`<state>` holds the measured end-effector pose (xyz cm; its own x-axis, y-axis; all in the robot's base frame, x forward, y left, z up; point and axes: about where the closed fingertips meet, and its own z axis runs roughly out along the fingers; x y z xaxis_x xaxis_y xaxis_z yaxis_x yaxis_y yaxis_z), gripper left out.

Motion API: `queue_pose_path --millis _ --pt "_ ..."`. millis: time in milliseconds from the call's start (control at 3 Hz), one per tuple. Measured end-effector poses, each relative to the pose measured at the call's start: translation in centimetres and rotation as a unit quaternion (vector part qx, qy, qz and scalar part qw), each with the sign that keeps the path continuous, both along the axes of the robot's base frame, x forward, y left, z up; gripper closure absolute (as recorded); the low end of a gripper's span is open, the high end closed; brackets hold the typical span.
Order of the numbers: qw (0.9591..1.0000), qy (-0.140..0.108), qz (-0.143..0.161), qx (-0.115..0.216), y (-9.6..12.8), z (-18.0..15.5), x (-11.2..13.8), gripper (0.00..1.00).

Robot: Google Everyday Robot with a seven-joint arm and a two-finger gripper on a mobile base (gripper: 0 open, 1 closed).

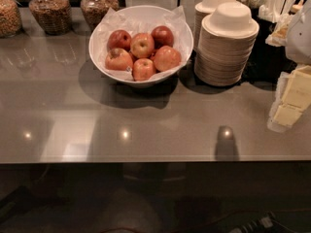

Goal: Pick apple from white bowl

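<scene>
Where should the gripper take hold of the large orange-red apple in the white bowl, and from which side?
Probably from above, around the widest part of the apple: it lies at the right of the white bowl, top exposed, with other apples crowding its left. The gripper hangs at the view's right edge, away from the bowl.

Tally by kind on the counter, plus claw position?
Apples: 6
White bowl: 1, holding all the apples
Glass jars: 3
Cream bowl stacks: 2
Total: 12
Claw: right edge, above the counter, apart from the bowl.
</scene>
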<state>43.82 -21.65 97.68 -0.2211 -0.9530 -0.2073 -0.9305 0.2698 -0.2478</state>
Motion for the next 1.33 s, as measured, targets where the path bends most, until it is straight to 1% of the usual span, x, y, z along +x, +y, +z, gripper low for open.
queue_pose_path --millis 333,667,1000,1333 --pt "1.0 0.0 0.0 0.0 0.0 0.0 0.0 0.0" --pt "0.9998 -0.015 0.007 0.011 0.6 0.2 1.0 0.0" --pt "0.9995 -0.024 0.012 0.018 1.0 0.3 1.6 0.0" --pt "0.9952 -0.067 0.028 0.066 3.8 0.3 6.1 0.0"
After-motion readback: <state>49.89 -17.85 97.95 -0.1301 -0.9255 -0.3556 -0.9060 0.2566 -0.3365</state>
